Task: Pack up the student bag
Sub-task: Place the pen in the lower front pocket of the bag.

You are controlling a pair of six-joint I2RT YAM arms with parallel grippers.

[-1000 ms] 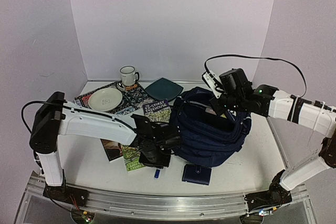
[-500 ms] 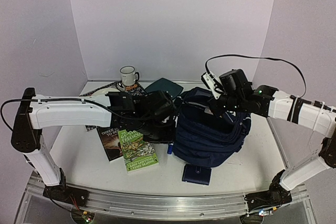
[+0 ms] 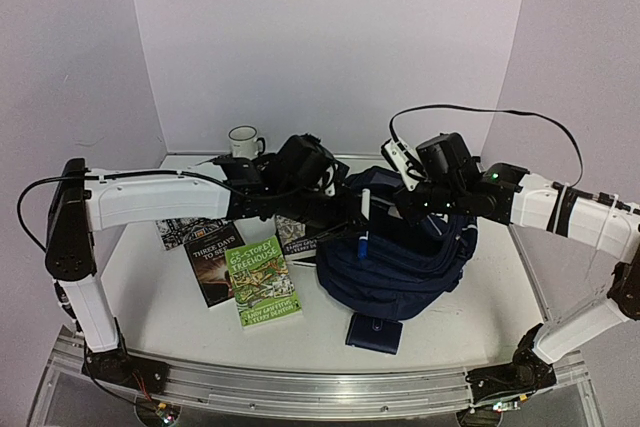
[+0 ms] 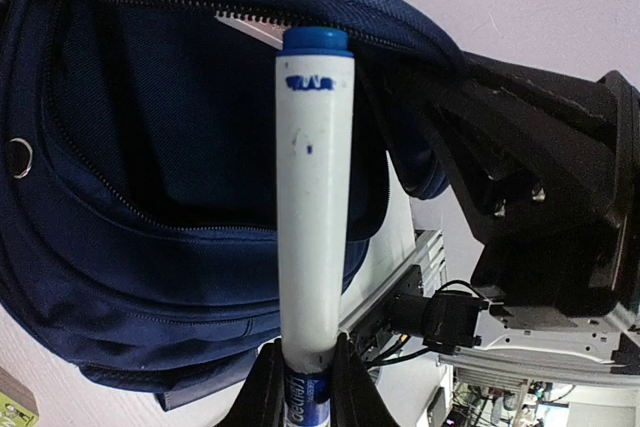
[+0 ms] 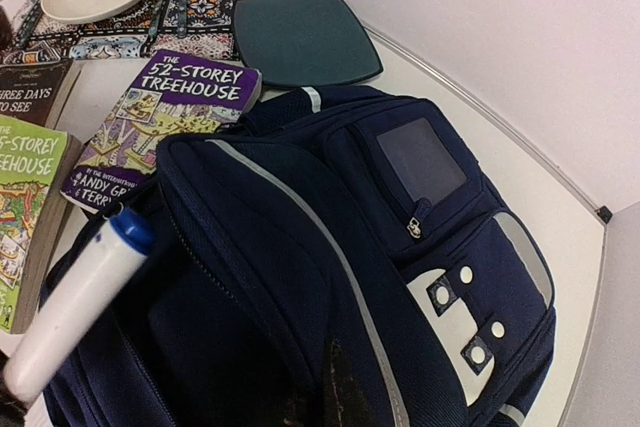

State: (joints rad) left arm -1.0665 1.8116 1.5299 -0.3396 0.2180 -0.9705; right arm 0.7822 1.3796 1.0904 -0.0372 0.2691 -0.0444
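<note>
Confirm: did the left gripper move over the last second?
Yes. The left gripper, shut on the marker, went from the table left of the wallet, away from the arm bases and right, to the backpack opening.

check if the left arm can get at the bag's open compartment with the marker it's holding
Probably yes: the left gripper has the marker right at the unzipped opening of the student bag, the right gripper seems to hold the rim up, and nothing shows between them.

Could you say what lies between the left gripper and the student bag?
A white, blue-capped marker, held in the left gripper, points at the student bag, as the left wrist view shows.
</note>
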